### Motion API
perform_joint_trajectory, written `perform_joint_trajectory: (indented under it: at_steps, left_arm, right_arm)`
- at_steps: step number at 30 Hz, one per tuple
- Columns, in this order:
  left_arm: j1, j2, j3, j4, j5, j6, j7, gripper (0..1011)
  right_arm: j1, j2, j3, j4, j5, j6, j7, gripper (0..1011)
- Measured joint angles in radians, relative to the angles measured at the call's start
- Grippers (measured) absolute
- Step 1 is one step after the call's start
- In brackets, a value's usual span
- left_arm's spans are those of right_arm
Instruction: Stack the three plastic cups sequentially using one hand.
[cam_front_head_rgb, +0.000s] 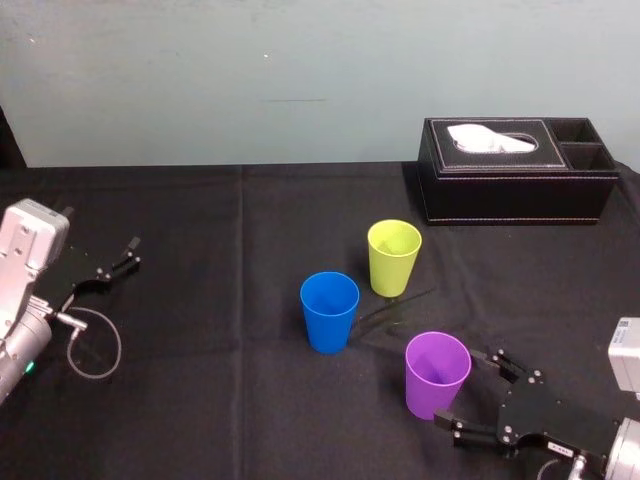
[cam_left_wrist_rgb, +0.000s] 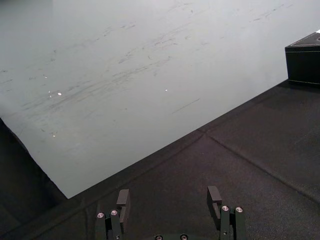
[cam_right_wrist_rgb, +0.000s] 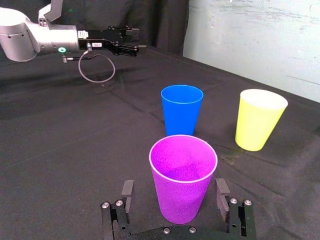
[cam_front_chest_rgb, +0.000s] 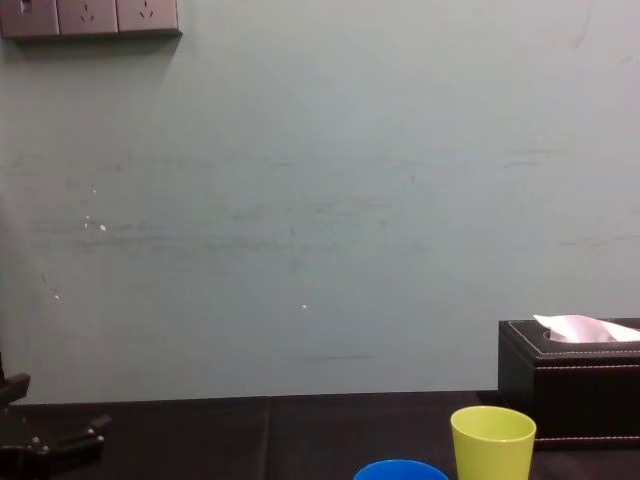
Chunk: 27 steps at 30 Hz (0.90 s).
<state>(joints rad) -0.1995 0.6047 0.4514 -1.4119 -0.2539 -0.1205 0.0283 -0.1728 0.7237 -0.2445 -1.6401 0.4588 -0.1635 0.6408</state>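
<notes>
Three plastic cups stand upright and apart on the black cloth: a blue cup (cam_front_head_rgb: 329, 312), a yellow-green cup (cam_front_head_rgb: 394, 257) behind it to the right, and a purple cup (cam_front_head_rgb: 436, 375) nearest me. My right gripper (cam_front_head_rgb: 463, 390) is open at the purple cup's right side. In the right wrist view its fingers (cam_right_wrist_rgb: 127, 192) flank the purple cup (cam_right_wrist_rgb: 182, 177) with a small gap on each side, and the blue cup (cam_right_wrist_rgb: 181, 109) and yellow-green cup (cam_right_wrist_rgb: 259, 120) stand beyond. My left gripper (cam_front_head_rgb: 126, 255) rests open at the far left with nothing between its fingers (cam_left_wrist_rgb: 122, 199).
A black tissue box (cam_front_head_rgb: 515, 170) sits at the back right near the wall, behind the yellow-green cup (cam_front_chest_rgb: 492, 440). A grey cable loop (cam_front_head_rgb: 95, 345) hangs by the left arm. Bare black cloth (cam_front_head_rgb: 220, 380) lies between the left arm and the cups.
</notes>
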Motion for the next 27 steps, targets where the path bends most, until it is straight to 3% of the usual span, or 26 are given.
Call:
perform_joint_trajectory:
  at_steps: [27]
  left_arm:
    - [0.000, 0.000, 0.000, 0.000, 0.000, 0.000, 0.000, 1010]
  right_arm:
    - [0.084, -0.049, -0.056, 0.039, -0.029, 0.028, -0.029, 1003]
